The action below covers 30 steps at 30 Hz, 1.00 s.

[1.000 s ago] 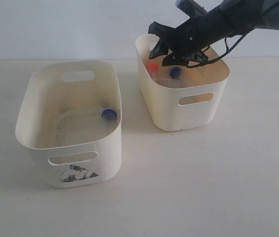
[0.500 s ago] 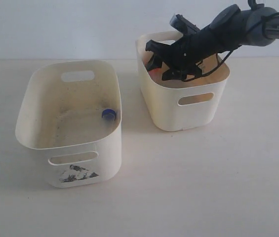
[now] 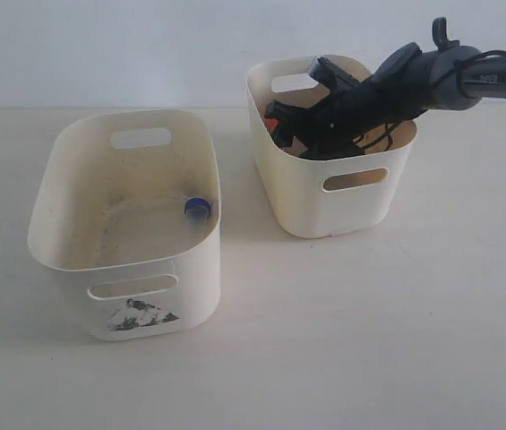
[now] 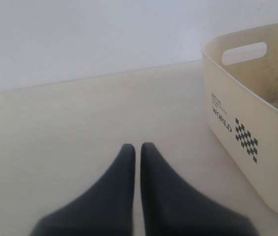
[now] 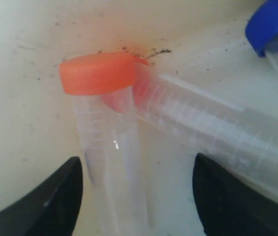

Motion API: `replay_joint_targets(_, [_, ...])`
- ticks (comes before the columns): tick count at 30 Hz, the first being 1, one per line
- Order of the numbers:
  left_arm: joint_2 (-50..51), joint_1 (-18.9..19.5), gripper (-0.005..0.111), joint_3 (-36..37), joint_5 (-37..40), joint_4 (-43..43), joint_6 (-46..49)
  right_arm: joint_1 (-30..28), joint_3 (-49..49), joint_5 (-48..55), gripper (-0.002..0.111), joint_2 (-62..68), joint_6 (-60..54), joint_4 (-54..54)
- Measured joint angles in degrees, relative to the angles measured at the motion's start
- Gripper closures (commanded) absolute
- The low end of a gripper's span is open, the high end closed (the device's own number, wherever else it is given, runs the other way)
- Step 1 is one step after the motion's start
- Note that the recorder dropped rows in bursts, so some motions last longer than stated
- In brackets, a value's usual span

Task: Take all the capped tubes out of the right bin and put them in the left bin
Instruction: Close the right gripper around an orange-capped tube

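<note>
- Reaching down into the right bin [image 3: 351,193] with the right gripper [image 3: 290,125], the dark arm crossing over that bin's rim.
- Holding the right gripper's jaws spread wide and released, clamping nothing; the two black fingers [image 5: 55,201] flanking an orange-capped tube [image 5: 110,147], one on each side, with contact too close to judge.
- Lying on the floor of the right bin: that orange-capped tube, its orange cap [image 5: 99,73] pointing away from the fingers.
- Lying just beside it on the same floor: a second clear tube [image 5: 217,132] with printed graduations, its capped end tucking under the orange cap and touching it, that end showing a blurred red.
- Peeking in at the edge of the right wrist view, also inside the right bin: a blue cap [image 5: 271,24] on a third tube, apart from the other two.
- Standing near the right bin, with a strip of bare table [image 3: 369,313] between: the left bin [image 3: 127,260], holding one blue-capped tube [image 3: 197,208] against the wall facing the right bin.
- Pressing the left gripper [image 4: 137,147] jaws together, clenched on nothing, above bare table beside the left bin; its place relative to the right bin impossible to tell.
</note>
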Motion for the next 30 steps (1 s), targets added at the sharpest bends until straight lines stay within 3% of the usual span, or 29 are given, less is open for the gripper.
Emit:
replay_joint_targets(12, [0.0,0.0,0.102,0.0,0.0,0.0,0.0,3.2,-0.6,-6.9,0.048,1.3,0.0,1.1])
replay_joint_targets(14, [0.0,0.0,0.102,0.0,0.0,0.0,0.0,3.7,-0.8,-8.4,0.057,1.5,0.0,1.1])
replay_joint_targets(21, [0.0,0.0,0.102,0.0,0.0,0.0,0.0,4.0,-0.8,-10.2,0.109,2.1,0.0,0.2])
replay_joint_targets(30, [0.0,0.0,0.102,0.0,0.0,0.0,0.0,4.0,-0.6,-9.8,0.108,0.7,0.0,-1.3])
